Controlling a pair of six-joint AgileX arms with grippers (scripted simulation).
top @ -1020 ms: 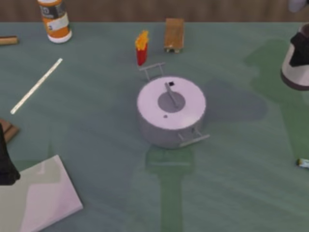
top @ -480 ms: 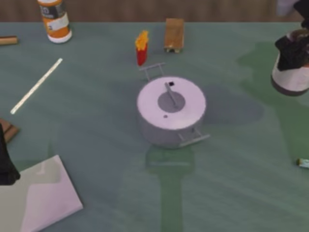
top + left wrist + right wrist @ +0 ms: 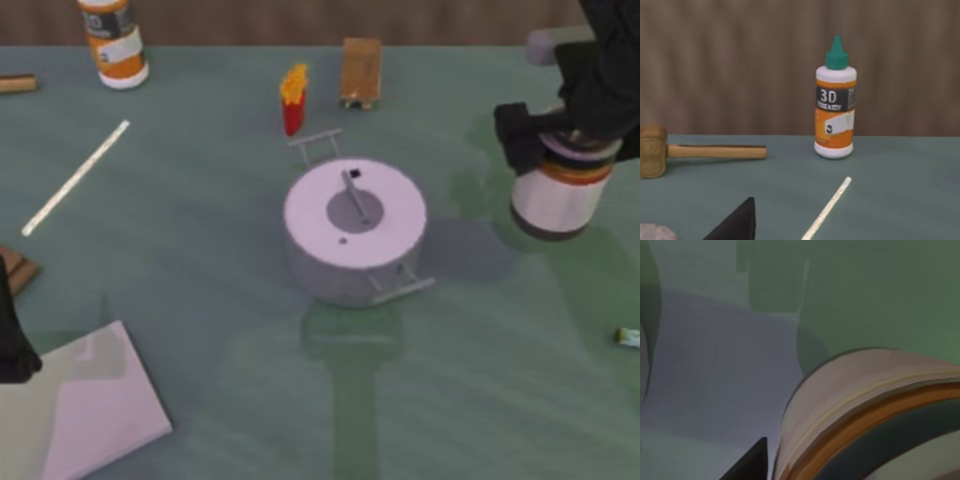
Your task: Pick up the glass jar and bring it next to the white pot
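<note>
- The right gripper (image 3: 560, 140) sits on top of the glass jar (image 3: 556, 193) and its fingers are closed around the jar's top.
- The glass jar is on the right side of the table (image 3: 200, 260), to the right of the white pot (image 3: 352, 228). There is a gap between the jar and the pot.
- The jar stands almost straight. From above one can see its white label, an orange band near the top and a dark base.
- The top view does not show whether the jar's base touches the table or hangs just over it.
- In the right wrist view the jar (image 3: 875, 410) fills the near part of the picture, with its orange band and pale side very close to the camera.
- The white pot is near the middle of the table. Its lid has a grey knob, and thin metal handles stick out on two sides.
- The left arm (image 3: 12, 335) is parked at the left edge of the table, next to a flat white slab (image 3: 85, 415). One cannot tell if its fingers are open or closed.
- A red box of fries (image 3: 293, 97) and a brown block (image 3: 361, 70) stand beyond the pot.
- An orange and white bottle (image 3: 113, 40) stands at the far left, and a thin white stick (image 3: 76, 177) lies near it.
- In the left wrist view the bottle (image 3: 835, 102) has a green cap, and a wooden mallet (image 3: 695, 151) lies beside it.
</note>
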